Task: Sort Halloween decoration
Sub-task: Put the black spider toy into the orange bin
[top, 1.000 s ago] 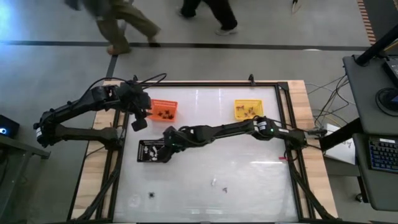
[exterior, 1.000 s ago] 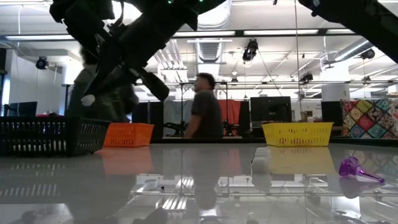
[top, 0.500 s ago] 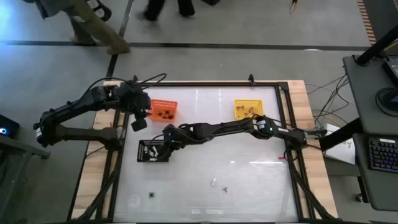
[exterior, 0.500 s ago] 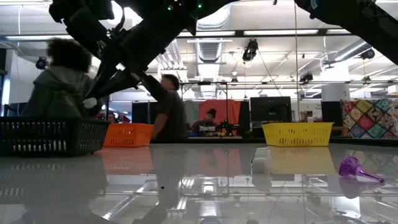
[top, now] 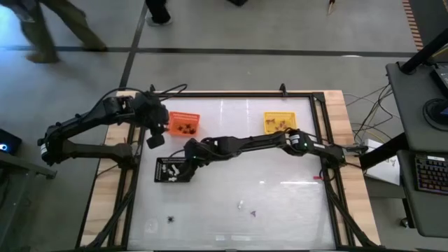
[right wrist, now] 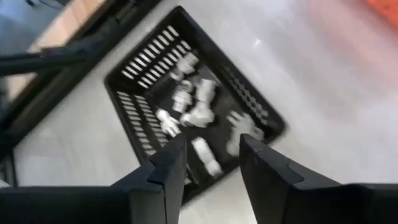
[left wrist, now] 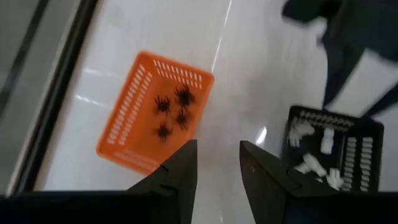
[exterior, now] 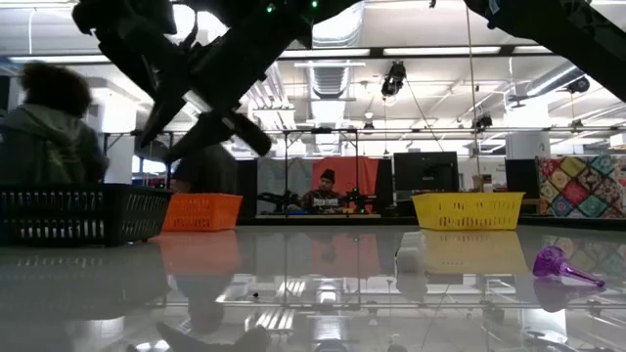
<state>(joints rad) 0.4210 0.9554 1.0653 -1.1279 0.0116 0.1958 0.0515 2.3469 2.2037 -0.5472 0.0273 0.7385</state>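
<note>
Here the right end effector (top: 187,158) hangs above the black tray (top: 173,170), which sits at about nine o'clock from the middle of the desk (top: 280,189); its right wrist view shows the two dark fingers (right wrist: 166,167) parted with nothing between them, and below them a cluster of white trinkets (right wrist: 196,106) lying inside the black tray (right wrist: 140,118). One whitish piece (right wrist: 239,134) near the tray's wall looks blurred, so whether it rests on the floor of the tray or is in mid-air cannot be told. The left end effector (top: 155,134) hovers at roughly ten o'clock, just beside the orange tray (top: 184,124), with its fingers (left wrist: 177,174) apart and empty. In the left wrist view four black spider-like trinkets (left wrist: 173,110) lie together inside the orange tray (left wrist: 134,118), and the black tray (left wrist: 367,146) with its white pieces shows near it. The yellow tray (top: 278,122) stands at about one o'clock and holds a few brownish trinkets (top: 281,124). Loose on the desk toward six o'clock are a black spider (top: 171,219) at the seven o'clock side, and a small white piece (top: 241,205) just beside a darker one (top: 253,212). In the low view a purple trinket (exterior: 559,266) lies on the glossy desk at the right, with the yellow tray (exterior: 467,210) behind it. People stand and sit in the room beyond.
</note>
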